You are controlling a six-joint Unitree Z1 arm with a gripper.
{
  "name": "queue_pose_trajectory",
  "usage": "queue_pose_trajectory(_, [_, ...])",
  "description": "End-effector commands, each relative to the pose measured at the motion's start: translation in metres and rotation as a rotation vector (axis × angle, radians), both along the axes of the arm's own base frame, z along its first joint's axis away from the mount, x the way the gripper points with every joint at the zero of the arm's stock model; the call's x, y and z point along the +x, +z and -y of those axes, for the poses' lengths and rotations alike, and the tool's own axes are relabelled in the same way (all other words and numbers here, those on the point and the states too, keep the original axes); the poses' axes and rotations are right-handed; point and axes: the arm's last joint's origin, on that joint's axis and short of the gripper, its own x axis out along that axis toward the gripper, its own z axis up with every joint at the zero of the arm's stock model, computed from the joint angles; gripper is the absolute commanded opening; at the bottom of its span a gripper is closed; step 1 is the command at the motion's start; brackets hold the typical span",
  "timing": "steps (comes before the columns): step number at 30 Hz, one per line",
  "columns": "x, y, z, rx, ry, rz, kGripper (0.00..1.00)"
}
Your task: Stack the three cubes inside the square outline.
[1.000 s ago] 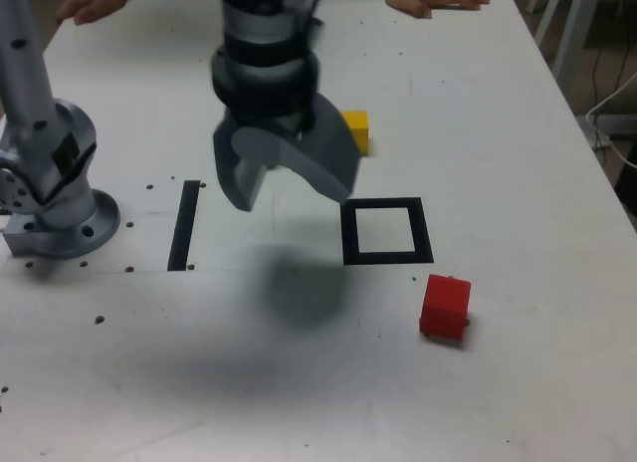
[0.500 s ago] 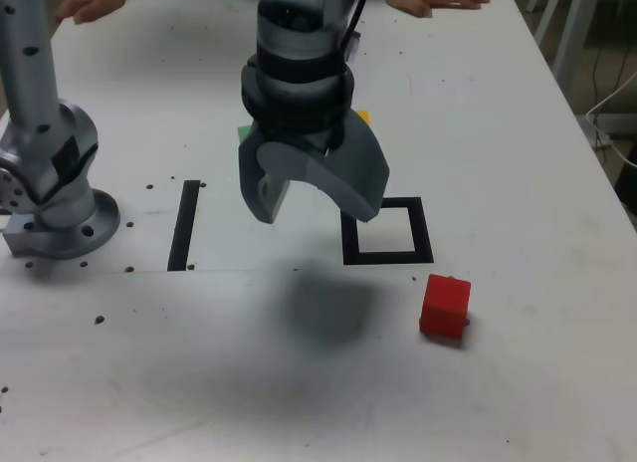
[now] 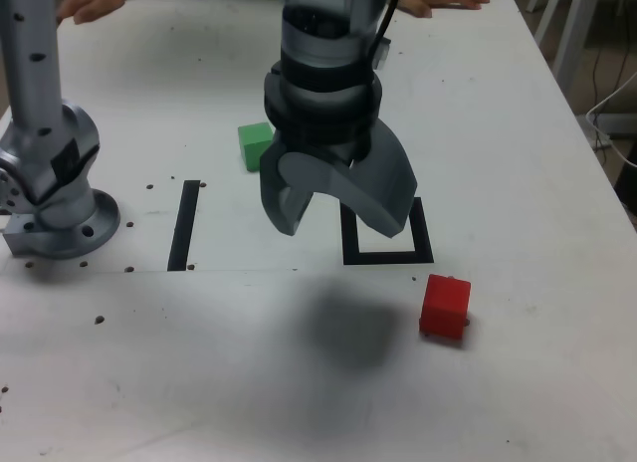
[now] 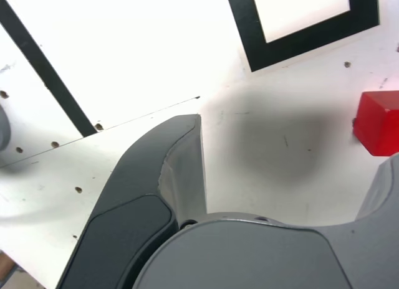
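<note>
Claw open, empty — red cube outside square outline.

bare table at the exterior view's lower left, red cube off to the right of it

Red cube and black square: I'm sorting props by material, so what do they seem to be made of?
The red cube looks like painted wood or plastic, smooth with a slight sheen, its faces evenly coloured; which one stays open. The black square looks like matte tape, flat on the table with crisp straight edges.
</note>
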Motion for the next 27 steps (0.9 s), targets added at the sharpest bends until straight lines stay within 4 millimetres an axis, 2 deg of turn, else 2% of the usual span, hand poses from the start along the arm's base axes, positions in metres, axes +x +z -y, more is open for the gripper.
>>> queue_pose_trajectory(1, [0.004,0.0,0.004,-0.002,-0.009,0.005,0.97])
queue_pose_trajectory(9, [0.025,0.0,0.025,-0.008,-0.045,0.012,0.97])
queue_pose_trajectory(19, [0.044,-0.007,0.04,-0.012,-0.062,0.019,0.97])
queue_pose_trajectory(27, [0.06,-0.022,0.049,-0.01,-0.067,0.001,0.98])
